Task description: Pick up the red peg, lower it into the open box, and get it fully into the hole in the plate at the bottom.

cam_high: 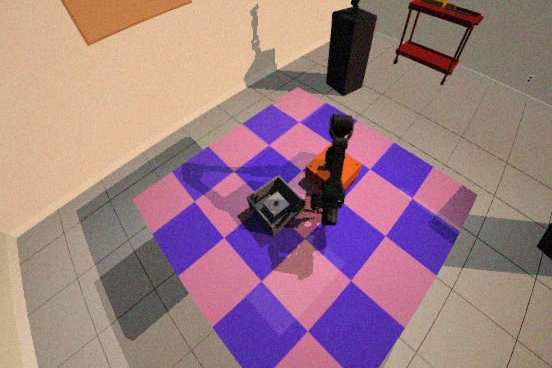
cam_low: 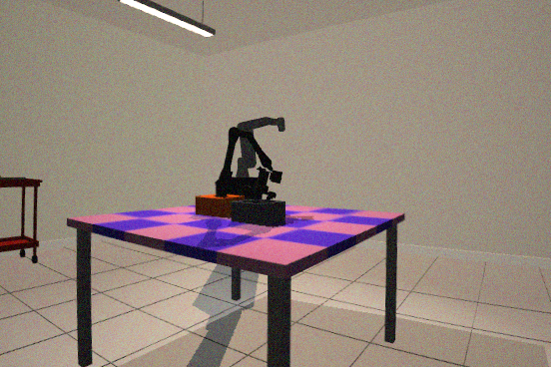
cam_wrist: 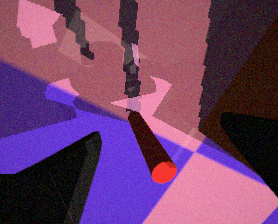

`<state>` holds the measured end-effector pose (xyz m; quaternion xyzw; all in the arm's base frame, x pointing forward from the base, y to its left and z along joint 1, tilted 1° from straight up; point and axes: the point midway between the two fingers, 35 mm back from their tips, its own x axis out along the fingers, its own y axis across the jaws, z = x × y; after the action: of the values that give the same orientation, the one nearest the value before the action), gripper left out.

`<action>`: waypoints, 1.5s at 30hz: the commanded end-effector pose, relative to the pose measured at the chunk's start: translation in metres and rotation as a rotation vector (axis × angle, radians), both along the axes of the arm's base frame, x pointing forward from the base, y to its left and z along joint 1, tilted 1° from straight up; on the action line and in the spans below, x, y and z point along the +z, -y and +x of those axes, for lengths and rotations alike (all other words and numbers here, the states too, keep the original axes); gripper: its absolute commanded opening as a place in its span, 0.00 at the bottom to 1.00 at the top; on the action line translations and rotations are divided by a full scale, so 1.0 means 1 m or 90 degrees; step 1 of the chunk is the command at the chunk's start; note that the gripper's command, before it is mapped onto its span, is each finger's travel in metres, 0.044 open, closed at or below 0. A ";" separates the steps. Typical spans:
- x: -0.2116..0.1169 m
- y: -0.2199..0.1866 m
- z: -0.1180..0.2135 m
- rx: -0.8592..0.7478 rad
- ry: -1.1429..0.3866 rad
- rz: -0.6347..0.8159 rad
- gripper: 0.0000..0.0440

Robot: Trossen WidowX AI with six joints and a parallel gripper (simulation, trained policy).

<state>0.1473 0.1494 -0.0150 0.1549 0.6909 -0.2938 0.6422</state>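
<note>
In the wrist view the gripper [cam_high: 325, 210] [cam_low: 271, 195] [cam_wrist: 159, 128] has its fingers spread wide, gripping nothing. The red peg [cam_wrist: 164, 172] stands on the checkered table [cam_high: 375, 251] [cam_low: 284, 252], between the fingers' sides with room by each. The arm [cam_high: 336, 158] [cam_low: 228, 161] bends downward over the orange block [cam_high: 352, 171] [cam_low: 212, 206]. Near the gripper, the open box [cam_high: 260, 220] [cam_low: 259, 213] holds a pale plate [cam_high: 283, 198] with a dark hole. Farther off, past the table's edge, stands a red cart [cam_high: 425, 57] [cam_low: 20, 183].
</note>
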 end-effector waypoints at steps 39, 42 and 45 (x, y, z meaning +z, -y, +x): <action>0.021 0.000 0.013 0.035 0.012 -0.069 0.00; 0.033 0.000 0.019 0.032 0.021 -0.074 0.00; 0.045 0.001 0.025 0.024 0.031 -0.078 0.00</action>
<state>0.1645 0.1482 0.0171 0.1039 0.6669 -0.3194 0.6651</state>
